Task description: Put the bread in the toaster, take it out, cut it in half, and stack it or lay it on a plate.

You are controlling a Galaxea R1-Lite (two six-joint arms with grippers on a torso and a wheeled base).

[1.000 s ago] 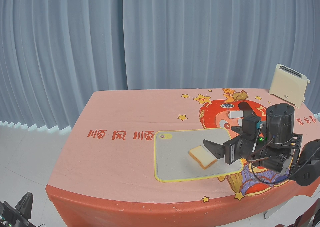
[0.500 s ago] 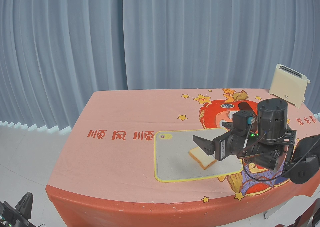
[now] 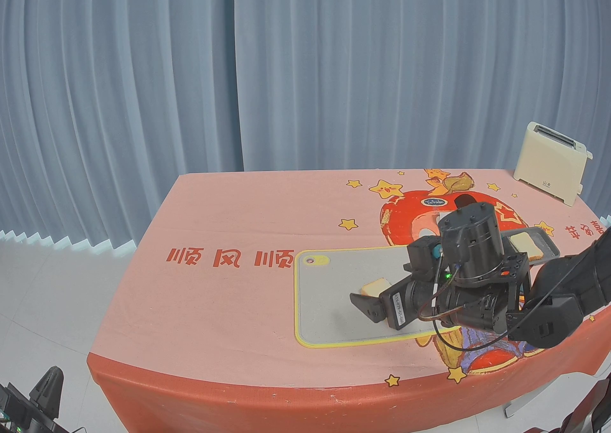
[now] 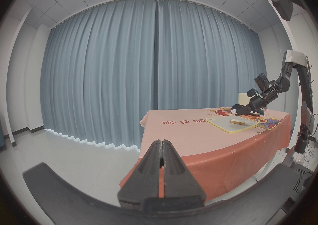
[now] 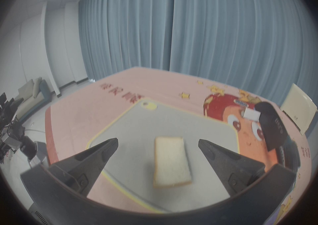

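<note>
While poised low over the cutting board (image 5: pixel 132 126), right gripper (image 5: pixel 157 142): spread wide, gripping nothing.
Bread (image 5: pixel 172 162): flat on the board, just below, framed by both fingers (image 5: pixel 99 156), untouched.
Long axis: runs along the reach; long edges face the fingers, so likely a squeeze across the short width.
Left gripper (image 4: pixel 161 156): closed, empty, well off the table; right arm nearer.
Toaster (image 3: pixel 550 163): far right corner, well apart.

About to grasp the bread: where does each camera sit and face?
Head view: on the head, looking down at the table; right arm over the cutting board.
Left wrist view: low beside the table, facing across it; shut left gripper in front.
Right wrist view: above the board, facing the bread slice; open right gripper either side.
Shared: all three see the bread on the board.
</note>
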